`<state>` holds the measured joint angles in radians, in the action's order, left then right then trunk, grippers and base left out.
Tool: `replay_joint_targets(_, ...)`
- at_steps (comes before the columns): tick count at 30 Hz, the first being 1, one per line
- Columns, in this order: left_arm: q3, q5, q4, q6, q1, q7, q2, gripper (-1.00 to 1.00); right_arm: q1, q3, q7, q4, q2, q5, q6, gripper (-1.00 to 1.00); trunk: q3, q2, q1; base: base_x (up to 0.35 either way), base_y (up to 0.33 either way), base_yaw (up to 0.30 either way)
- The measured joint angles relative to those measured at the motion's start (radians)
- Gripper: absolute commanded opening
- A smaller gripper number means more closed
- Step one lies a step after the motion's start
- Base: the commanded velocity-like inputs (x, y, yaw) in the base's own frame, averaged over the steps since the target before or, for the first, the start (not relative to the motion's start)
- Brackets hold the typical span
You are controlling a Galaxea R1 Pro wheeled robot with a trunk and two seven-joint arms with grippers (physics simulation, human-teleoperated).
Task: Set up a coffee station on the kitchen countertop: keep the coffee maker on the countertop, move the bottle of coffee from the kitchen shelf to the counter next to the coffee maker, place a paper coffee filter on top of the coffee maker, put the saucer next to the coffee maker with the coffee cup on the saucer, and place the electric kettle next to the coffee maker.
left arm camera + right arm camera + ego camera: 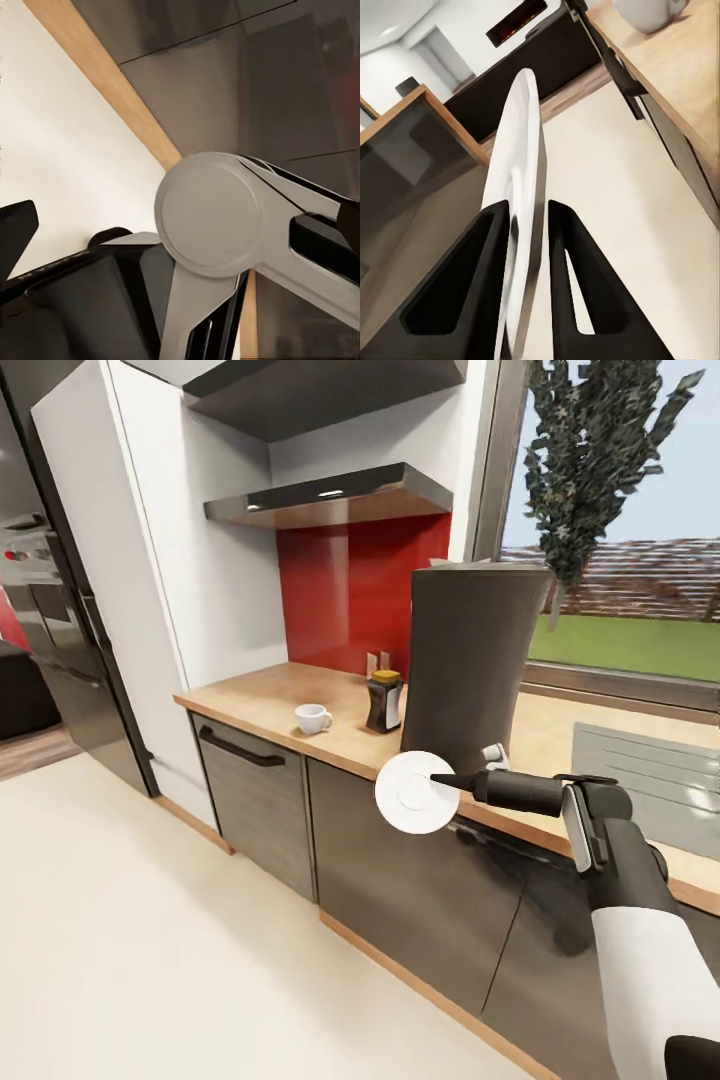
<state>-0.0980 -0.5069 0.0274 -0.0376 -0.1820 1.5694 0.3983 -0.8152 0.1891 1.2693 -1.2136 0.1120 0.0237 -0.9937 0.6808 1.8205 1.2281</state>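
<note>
Right gripper, fingers clenched on the saucer held edge-up at frame centre, worktop up-right beyond.

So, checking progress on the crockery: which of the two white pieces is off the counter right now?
The saucer, clamped on edge in the right gripper in front of the cabinets; the coffee cup sits on the countertop.

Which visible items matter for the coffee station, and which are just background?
Job:
saucer, held on edge by the right gripper
coffee cup
bottle of coffee
coffee maker
kitchen countertop
kitchen shelf

Background:
fridge
window
red backsplash
</note>
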Motion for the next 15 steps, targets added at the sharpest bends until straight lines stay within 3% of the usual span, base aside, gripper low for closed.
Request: replay_joint_targets(15,0.0,0.0,0.0,0.0,0.0,0.0,0.0,1.0,0.0,-0.001,0.0,0.0,-0.001,0.0,0.0,-1.0,0.0,0.0,0.0,0.146,0.256,-0.044)
